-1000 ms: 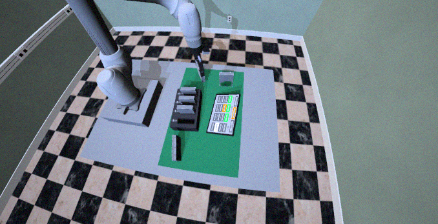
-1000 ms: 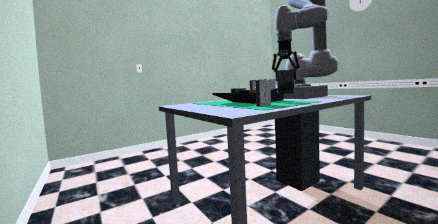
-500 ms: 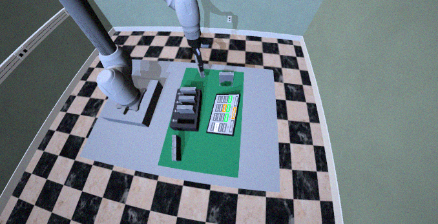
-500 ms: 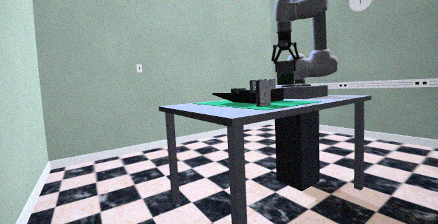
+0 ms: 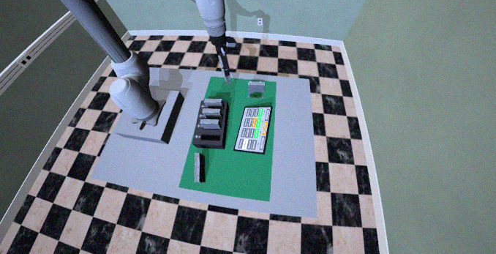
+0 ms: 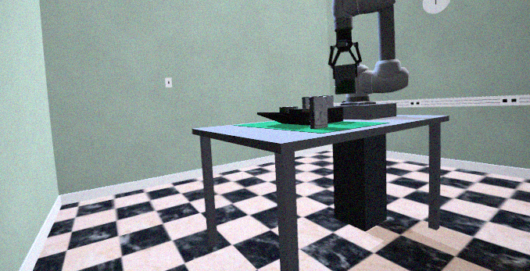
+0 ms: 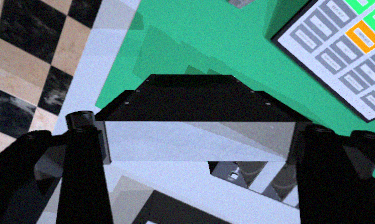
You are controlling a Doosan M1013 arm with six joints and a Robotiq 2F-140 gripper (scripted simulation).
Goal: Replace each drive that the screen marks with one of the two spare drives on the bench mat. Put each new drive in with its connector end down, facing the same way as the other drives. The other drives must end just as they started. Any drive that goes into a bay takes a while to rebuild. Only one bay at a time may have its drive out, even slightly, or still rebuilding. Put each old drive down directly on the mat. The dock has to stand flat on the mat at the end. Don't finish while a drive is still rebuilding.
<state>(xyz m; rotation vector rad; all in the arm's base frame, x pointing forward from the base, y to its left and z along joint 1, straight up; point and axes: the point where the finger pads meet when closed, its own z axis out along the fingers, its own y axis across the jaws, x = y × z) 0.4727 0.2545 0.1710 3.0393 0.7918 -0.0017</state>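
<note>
My gripper (image 5: 228, 78) (image 6: 345, 68) (image 7: 194, 105) is shut on a drive (image 6: 345, 80) (image 7: 199, 142). It holds the drive upright, well above the far end of the mat. The black dock (image 5: 209, 143) (image 6: 337, 115) stands on the green mat (image 5: 234, 179) (image 6: 250, 125). Three of its bays hold drives, including one drive (image 5: 210, 124); the near bay (image 5: 210, 137) is empty. One drive (image 5: 256, 88) (image 6: 319, 112) stands upright at the mat's far end. Another drive (image 5: 198, 167) stands in front of the dock. The screen (image 5: 252, 129) (image 7: 334, 60) shows green, orange and white marks.
The robot base (image 5: 164, 121) (image 6: 367, 111) is beside the dock. The screen lies along the dock's other side, with its dark edge raised in the exterior view. The grey table (image 5: 292, 157) (image 6: 254, 137) extends around the mat.
</note>
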